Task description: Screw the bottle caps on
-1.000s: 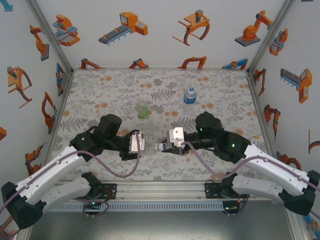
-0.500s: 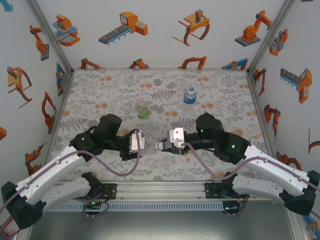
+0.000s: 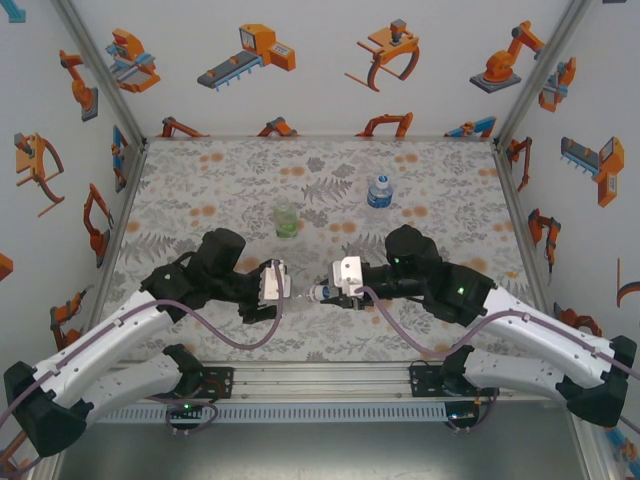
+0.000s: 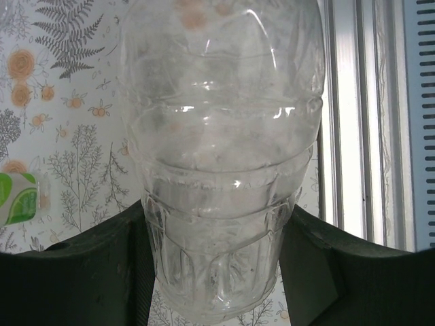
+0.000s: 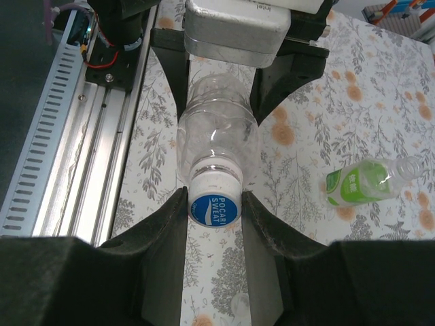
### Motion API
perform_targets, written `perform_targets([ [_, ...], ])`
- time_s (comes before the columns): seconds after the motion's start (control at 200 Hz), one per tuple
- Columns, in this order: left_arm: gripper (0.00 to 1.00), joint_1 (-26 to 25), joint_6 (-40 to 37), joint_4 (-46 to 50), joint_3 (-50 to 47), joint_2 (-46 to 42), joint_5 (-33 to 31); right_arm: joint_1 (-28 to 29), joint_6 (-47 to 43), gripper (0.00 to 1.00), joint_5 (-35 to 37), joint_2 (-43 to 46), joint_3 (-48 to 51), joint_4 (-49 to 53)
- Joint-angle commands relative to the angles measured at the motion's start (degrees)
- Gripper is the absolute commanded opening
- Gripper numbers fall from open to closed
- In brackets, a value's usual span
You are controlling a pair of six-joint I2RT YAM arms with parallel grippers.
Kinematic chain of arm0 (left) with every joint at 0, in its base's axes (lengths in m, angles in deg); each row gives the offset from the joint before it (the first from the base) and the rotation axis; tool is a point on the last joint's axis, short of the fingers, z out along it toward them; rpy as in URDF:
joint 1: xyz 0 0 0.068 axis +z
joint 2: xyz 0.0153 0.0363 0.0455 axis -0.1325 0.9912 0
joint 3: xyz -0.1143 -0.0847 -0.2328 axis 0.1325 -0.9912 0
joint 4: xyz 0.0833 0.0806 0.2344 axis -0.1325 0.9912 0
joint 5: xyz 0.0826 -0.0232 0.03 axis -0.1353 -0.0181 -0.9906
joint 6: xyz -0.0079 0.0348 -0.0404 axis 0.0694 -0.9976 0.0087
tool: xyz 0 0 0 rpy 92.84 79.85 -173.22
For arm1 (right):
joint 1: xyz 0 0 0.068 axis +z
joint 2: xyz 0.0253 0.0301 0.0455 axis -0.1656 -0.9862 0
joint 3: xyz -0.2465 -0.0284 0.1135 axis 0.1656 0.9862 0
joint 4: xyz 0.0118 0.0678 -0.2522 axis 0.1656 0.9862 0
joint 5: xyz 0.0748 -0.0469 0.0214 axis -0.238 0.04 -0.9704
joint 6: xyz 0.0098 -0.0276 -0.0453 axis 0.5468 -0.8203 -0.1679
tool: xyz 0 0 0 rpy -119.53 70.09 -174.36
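Note:
A colourless bottle [image 3: 300,291] hangs level above the table between my two grippers. My left gripper [image 4: 217,272] is shut on its ribbed base [image 4: 216,265], with a dark finger on each side. A white bottle cap with a blue printed top [image 5: 215,201] sits on this bottle's neck [image 5: 216,166], and my right gripper [image 5: 215,207] is shut on that cap. In the top view my left gripper [image 3: 284,288] and right gripper [image 3: 322,293] face each other closely. The green-tinted bottle [image 3: 286,220] lies on the table behind them. The blue-labelled bottle [image 3: 378,191] stands upright further back.
The green-tinted bottle [image 5: 367,180] lies on its side behind my two grippers. The aluminium rail [image 3: 320,380] runs along the table's near edge, close below both grippers. Printed walls close the left, back and right sides.
My right gripper has shifted a little to the left with the cap, slightly narrowing the gap to the left gripper. The left arm has barely moved.

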Motion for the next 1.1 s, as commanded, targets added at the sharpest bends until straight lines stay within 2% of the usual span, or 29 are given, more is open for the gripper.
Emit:
perform_targets([
  [0.0,0.0,-0.2,1.0,-0.8,2.0,0.1,3.5,0.7,-1.4,0.0,1.8,-0.9,-2.1,0.0],
  [0.34,0.0,-0.2,1.3,0.0,2.6,0.8,4.3,1.2,-1.0,0.0,3.2,-1.7,-2.4,0.4],
  [0.446,0.0,-0.2,1.3,0.1,2.6,0.6,4.3,1.2,4.1,0.0,4.2,-2.6,-2.8,0.0],
  [0.551,0.0,-0.2,1.0,0.0,2.4,0.2,4.0,1.2,13.2,0.0,7.0,-3.0,-3.0,0.4],
  [0.761,0.0,-0.2,0.9,-0.1,2.6,0.4,3.0,1.2,45.8,0.0,19.9,-3.2,-2.6,1.8],
  [1.091,0.0,-0.2,0.6,-0.7,2.5,-0.3,3.3,1.2,98.3,0.0,25.9,-0.7,4.6,-1.3],
])
